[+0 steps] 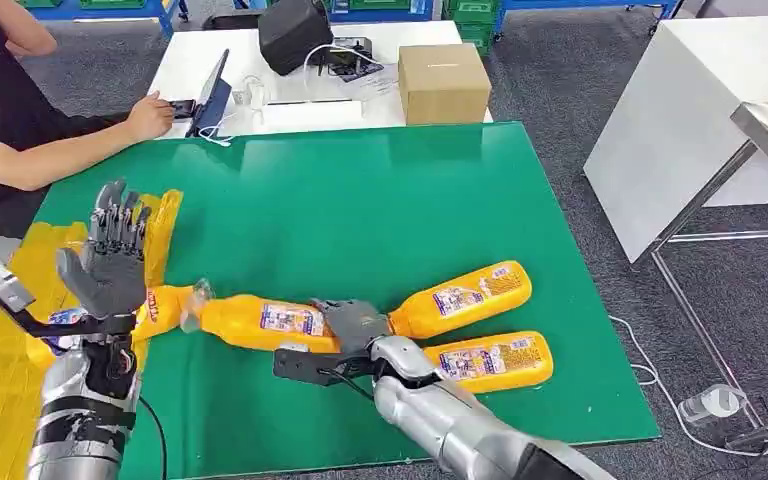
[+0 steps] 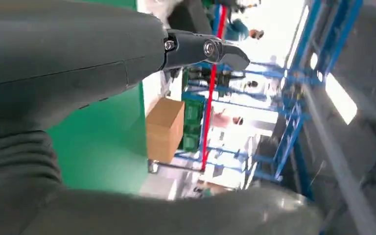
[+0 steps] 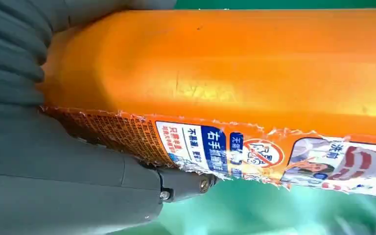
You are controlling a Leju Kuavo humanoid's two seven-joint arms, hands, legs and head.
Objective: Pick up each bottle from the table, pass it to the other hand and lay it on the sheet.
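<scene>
Now | right hand [image 1: 352,322] gripping orange bottle [image 1: 265,320] at 6 o'clock on green counter [image 1: 360,200] | left hand [image 1: 112,255] raised at 9 o'clock over yellow sheet [image 1: 0,350], fingers [image 1: 120,215] spread, holding nothing | two bottles [image 1: 475,325] at 5 o'clock

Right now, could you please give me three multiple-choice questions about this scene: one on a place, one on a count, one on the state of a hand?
1. Where is the yellow sheet?
A. at the table's left edge
B. under the cardboard box
C. on the floor at the right

2. How many orange bottles show in the head view?
A. two
B. four
C. six

3. What is the left hand doing?
A. holding a bottle
B. raised, fingers apart, holding nothing
C. pressing the box

Answers: 1 A, it lies over the left end of the green table. 2 B, one in the right hand, two behind, one on the sheet. 3 B, its palm is bare.
</scene>
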